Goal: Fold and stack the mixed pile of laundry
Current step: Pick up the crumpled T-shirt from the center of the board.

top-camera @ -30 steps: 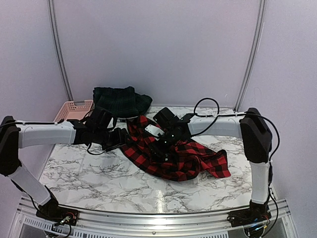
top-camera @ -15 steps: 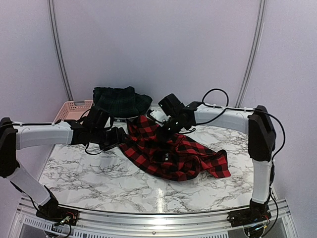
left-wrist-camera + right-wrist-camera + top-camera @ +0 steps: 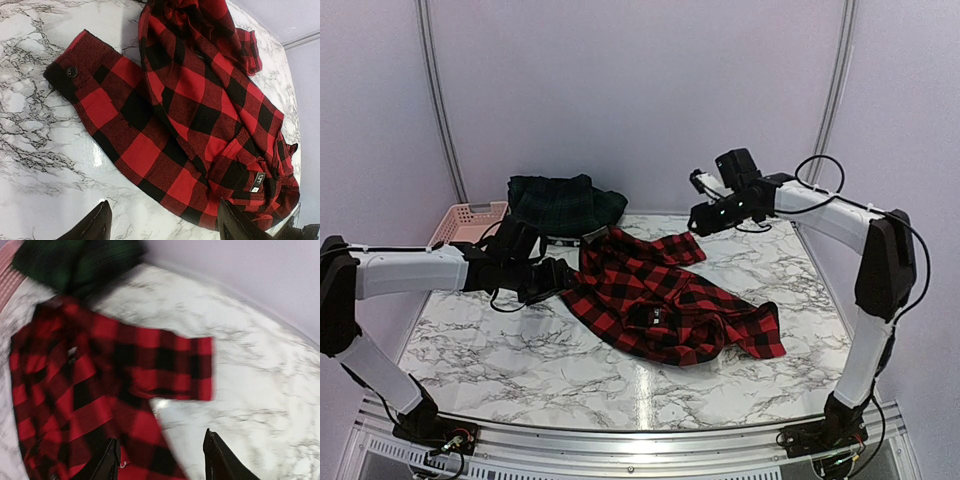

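Note:
The red-and-black checked shirt (image 3: 665, 295) lies crumpled but spread over the middle of the marble table (image 3: 520, 350); one sleeve (image 3: 670, 247) reaches toward the back. A dark green plaid piece (image 3: 565, 203) is heaped at the back left. My left gripper (image 3: 557, 277) hovers open at the shirt's left edge. In the left wrist view that gripper (image 3: 165, 230) has the shirt's hem (image 3: 150, 165) just ahead of it and a buttoned cuff (image 3: 72, 72) beyond. My right gripper (image 3: 705, 216) hangs open above the back right, holding nothing. In the blurred right wrist view it (image 3: 162, 462) looks down on the sleeve (image 3: 165, 365).
A pink perforated basket (image 3: 470, 220) stands at the back left corner beside the green piece. Grey walls with metal rails close off the back. Bare marble shows in front of the shirt and at the far right (image 3: 770, 270).
My right gripper has let go of the shirt, lifted, and swung from over the shirt's middle to the back right. The sleeve now lies stretched toward the back. The left arm has stayed put.

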Available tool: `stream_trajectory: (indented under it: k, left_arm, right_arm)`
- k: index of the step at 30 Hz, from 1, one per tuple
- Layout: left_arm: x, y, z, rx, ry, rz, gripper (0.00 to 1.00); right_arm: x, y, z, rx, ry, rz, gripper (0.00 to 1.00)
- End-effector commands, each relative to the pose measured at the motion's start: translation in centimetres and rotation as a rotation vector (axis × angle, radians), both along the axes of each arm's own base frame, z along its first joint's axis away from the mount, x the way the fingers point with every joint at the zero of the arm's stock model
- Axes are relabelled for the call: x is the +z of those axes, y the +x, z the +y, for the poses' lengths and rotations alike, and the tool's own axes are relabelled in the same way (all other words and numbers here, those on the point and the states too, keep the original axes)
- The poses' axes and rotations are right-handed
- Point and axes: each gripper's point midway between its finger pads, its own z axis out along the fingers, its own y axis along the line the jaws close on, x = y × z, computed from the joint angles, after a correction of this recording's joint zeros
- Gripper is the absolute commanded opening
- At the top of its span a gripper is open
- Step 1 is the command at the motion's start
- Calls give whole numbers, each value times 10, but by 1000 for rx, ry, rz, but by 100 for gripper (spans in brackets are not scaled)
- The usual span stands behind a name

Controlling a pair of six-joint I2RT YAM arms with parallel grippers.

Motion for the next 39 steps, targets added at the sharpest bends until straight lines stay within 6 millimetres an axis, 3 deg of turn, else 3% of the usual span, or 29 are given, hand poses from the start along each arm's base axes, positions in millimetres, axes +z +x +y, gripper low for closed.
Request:
stream_trajectory:
  k: [1, 4, 11, 15, 21, 24, 26, 28, 29, 33, 39]
  left_arm:
    - [-8, 5, 1, -7, 17, 15, 75]
    - [-13, 8, 1, -1, 20, 30, 75]
    - [-19, 12, 1, 4, 15, 52, 75]
    - [-21, 12, 3, 8, 18, 57, 75]
    - [-23, 11, 7, 17, 30, 56, 75]
    - [-29, 11, 10, 12, 58, 64, 76]
    - [-34, 12, 12, 4, 91, 74, 75]
    - [-39, 12, 16, 8, 125, 77, 75]
    - [-41, 13, 18, 10, 138, 75, 74]
    - [-45, 21, 26, 31, 206, 53, 72]
    - [-66, 38, 23, 13, 293, 70, 74]
  right_arm:
    - [-2, -108, 106, 389, 86, 73, 52]
    - [-32, -143, 130, 467, 36, 137, 50]
    - [-88, -184, 165, 543, -125, 184, 52]
    - [-115, -190, 175, 559, -209, 187, 52]
    - [-140, -178, 174, 534, -315, 170, 50]
    - [-145, -173, 176, 528, -342, 156, 37]
    - [-133, -169, 181, 526, -333, 142, 20]
    - [-102, -165, 188, 521, -288, 100, 4]
    - [-79, -161, 192, 510, -258, 64, 0]
    - [3, -145, 184, 444, -155, -73, 0]
    - [60, -113, 126, 298, -33, -121, 0]
